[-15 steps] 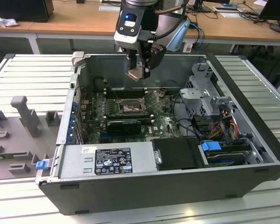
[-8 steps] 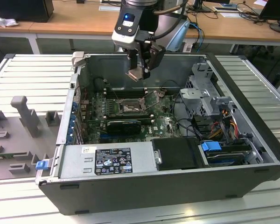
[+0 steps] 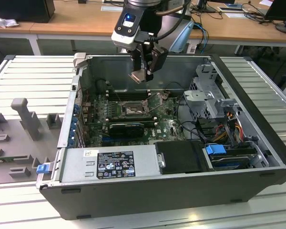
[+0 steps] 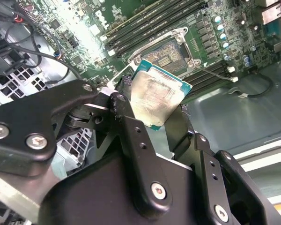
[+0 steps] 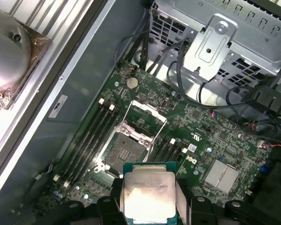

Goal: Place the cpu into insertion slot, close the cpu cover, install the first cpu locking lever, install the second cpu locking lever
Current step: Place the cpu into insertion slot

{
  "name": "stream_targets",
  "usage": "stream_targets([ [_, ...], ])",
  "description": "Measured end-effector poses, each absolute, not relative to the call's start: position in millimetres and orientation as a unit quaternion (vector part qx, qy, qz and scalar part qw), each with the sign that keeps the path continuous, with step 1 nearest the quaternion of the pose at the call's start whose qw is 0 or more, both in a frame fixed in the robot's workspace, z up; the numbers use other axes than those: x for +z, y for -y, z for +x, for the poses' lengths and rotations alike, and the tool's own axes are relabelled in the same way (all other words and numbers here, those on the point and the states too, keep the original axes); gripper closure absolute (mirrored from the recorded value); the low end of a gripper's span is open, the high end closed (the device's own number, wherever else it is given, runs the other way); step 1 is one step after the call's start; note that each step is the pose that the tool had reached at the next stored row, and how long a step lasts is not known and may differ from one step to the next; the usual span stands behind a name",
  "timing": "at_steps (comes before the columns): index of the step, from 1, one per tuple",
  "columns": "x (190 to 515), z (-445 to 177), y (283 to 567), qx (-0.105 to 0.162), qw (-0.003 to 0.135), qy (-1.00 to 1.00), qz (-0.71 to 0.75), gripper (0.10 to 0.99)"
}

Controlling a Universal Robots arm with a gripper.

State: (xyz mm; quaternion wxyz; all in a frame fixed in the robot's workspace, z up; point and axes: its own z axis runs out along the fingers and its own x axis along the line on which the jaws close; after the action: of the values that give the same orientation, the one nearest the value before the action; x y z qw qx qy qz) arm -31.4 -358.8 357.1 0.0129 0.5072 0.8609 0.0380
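My gripper (image 3: 143,74) hangs above the open computer case, shut on the cpu (image 3: 136,76), a pale square chip with a green edge. In both wrist views the cpu (image 4: 157,101) (image 5: 149,194) sits between the black fingers (image 4: 126,124), well above the motherboard. The insertion slot (image 3: 132,109) (image 4: 171,54) (image 5: 124,152) lies open and empty below the chip, a dark square socket with a metal rim. The cpu cover (image 5: 147,116) (image 3: 156,100), a thin steel frame, stands flipped open beside the slot.
Memory slots (image 5: 91,136) flank the socket. A long black card (image 3: 126,128) lies nearer the camera, beside the power supply (image 3: 109,164). A metal drive cage (image 3: 207,95) with cables is on the exterior view's right. The round metal base of my arm rests outside the case.
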Motion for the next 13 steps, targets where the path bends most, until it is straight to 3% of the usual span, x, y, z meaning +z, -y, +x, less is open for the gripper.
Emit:
stream_targets([
  [13, 356.0, -31.4, 358.8, 0.037, 0.015, -0.83, 0.557, 0.557],
])
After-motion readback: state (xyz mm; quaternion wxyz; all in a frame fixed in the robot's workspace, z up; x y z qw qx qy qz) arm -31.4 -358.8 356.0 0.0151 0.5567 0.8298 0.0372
